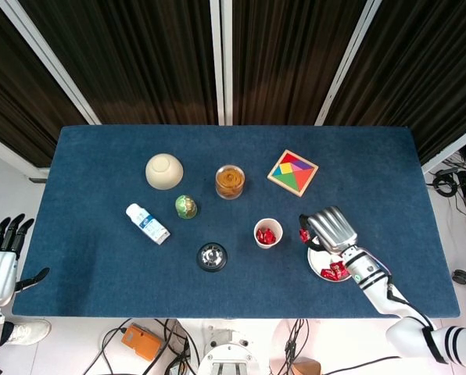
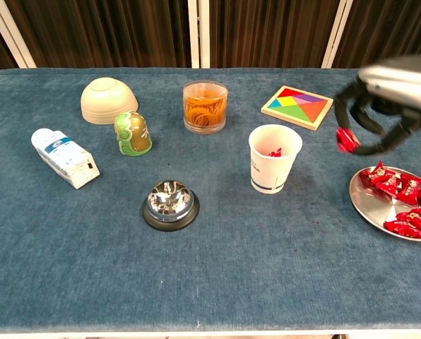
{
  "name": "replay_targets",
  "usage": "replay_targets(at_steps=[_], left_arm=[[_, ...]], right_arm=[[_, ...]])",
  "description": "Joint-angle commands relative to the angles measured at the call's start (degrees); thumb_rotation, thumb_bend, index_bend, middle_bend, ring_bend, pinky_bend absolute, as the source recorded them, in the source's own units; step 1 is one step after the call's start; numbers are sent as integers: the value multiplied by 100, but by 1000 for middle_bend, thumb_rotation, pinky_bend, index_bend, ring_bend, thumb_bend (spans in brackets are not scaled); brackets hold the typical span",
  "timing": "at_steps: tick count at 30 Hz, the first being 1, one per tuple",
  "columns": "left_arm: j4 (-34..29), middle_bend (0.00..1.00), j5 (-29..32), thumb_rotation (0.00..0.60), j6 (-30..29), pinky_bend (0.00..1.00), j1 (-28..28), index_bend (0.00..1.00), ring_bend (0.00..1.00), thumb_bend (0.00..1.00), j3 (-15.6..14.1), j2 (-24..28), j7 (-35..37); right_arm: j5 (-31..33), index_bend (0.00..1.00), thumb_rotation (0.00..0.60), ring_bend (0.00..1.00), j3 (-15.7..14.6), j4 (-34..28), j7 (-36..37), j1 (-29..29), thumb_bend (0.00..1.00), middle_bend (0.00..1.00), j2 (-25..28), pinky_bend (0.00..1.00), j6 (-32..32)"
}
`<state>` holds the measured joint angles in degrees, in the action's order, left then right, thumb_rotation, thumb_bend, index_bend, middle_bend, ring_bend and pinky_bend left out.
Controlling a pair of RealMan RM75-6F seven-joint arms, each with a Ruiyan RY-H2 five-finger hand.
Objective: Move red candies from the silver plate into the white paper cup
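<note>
- Red candy, crinkly-wrapped, hangs pinched in the curled fingertips of the metallic right hand, above the blue felt table, between white paper cup and round silver plate.
- Left hand rests off-table, fingers apart, holding nothing.

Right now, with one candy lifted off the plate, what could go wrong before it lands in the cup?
The right hand pinches a red candy only at its fingertips, in the air between the silver plate and the white paper cup, so it could slip onto the cloth. The cup is light with a narrow mouth; a low finger could tip it, or a release off-centre could miss.
</note>
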<state>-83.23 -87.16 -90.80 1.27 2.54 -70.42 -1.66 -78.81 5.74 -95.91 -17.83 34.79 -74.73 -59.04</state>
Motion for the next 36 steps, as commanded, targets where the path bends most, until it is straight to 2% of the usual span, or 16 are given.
replay_targets(at_steps=[1,5,13,17,21,24,26,29,31,36], left_arm=[[-11,28,-7,600,2,0,6,95,0,0,1,4,-20],[-20,27,7,600,1,0,2,94,0,0,6,4,-26],[-9,28,19,600,-21,0,-9,95,0,0,17,-7,-26],[22,28,30,600,-2,0,-7,95,0,0,14,-17,-13],[31,27,17,600,-17,0,-9,95,0,0,13,-33,8],[49,27,5,600,-22,0,-6,95,0,0,13,-43,21],[55,28,-5,600,-26,0,-4,95,0,0,13,-44,50],[78,27,-25,600,-43,0,-4,95,0,0,11,-57,75],[86,27,-43,600,-43,0,4,95,0,0,9,-65,88],[69,27,-103,600,-14,0,44,95,0,0,-7,-83,61]], right_arm=[[98,641,600,980,307,-221,-15,344,499,818,11,1000,233],[372,635,600,980,444,-143,-224,637,496,818,-270,1000,531],[818,598,600,980,445,-6,-647,966,492,818,-633,1000,837],[1005,543,600,980,388,-6,-840,1031,488,818,-669,1000,885],[1075,459,600,979,343,-81,-872,1029,436,818,-632,1000,840],[983,406,600,979,308,-194,-808,943,378,818,-507,1000,661],[847,411,600,980,278,-294,-683,811,373,818,-371,1000,450],[538,459,600,991,95,-376,-351,458,373,818,-54,1000,49],[407,486,600,997,-128,-342,-227,209,372,818,164,1000,-116],[552,508,600,999,-549,-69,-345,-165,373,818,381,1000,-125]])
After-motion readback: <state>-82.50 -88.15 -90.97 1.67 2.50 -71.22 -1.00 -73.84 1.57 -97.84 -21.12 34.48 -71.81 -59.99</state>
